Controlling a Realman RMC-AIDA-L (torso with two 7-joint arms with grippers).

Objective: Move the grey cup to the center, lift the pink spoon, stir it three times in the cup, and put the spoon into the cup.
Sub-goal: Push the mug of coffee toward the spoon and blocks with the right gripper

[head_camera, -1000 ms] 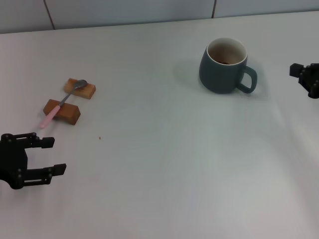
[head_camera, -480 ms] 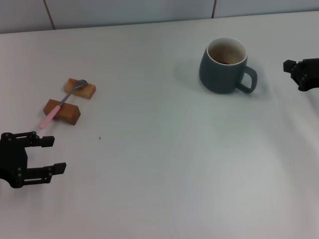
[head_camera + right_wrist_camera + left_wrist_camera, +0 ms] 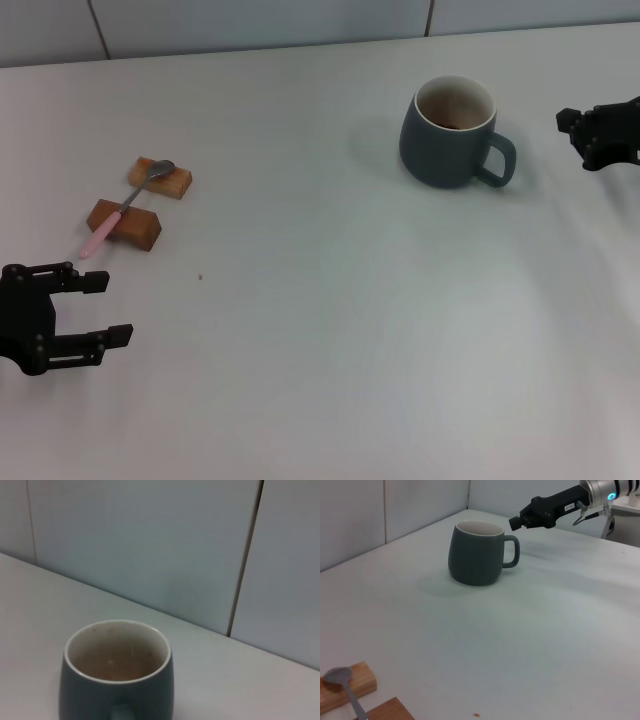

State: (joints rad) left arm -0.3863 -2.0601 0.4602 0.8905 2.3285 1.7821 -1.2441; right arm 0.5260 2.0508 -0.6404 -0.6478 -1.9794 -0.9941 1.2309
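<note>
The grey cup point(image 3: 455, 135) stands upright at the far right of the table, its handle toward my right gripper and dark liquid inside. It also shows in the left wrist view point(image 3: 477, 552) and the right wrist view point(image 3: 117, 675). My right gripper point(image 3: 578, 140) is shut and empty, hanging just right of the handle without touching it; it also shows in the left wrist view point(image 3: 516, 523). The pink spoon point(image 3: 125, 205) lies across two wooden blocks at the left; its bowl shows in the left wrist view point(image 3: 337, 676). My left gripper point(image 3: 108, 310) is open and empty, near the front left.
Two brown wooden blocks point(image 3: 160, 178) point(image 3: 125, 225) carry the spoon. The white table point(image 3: 320, 330) stretches between spoon and cup. A tiled wall point(image 3: 260, 20) runs along the far edge. A small dark speck point(image 3: 200, 277) lies near the blocks.
My right gripper has moved left toward the cup's handle and a little farther back. The left arm, cup and spoon have not moved.
</note>
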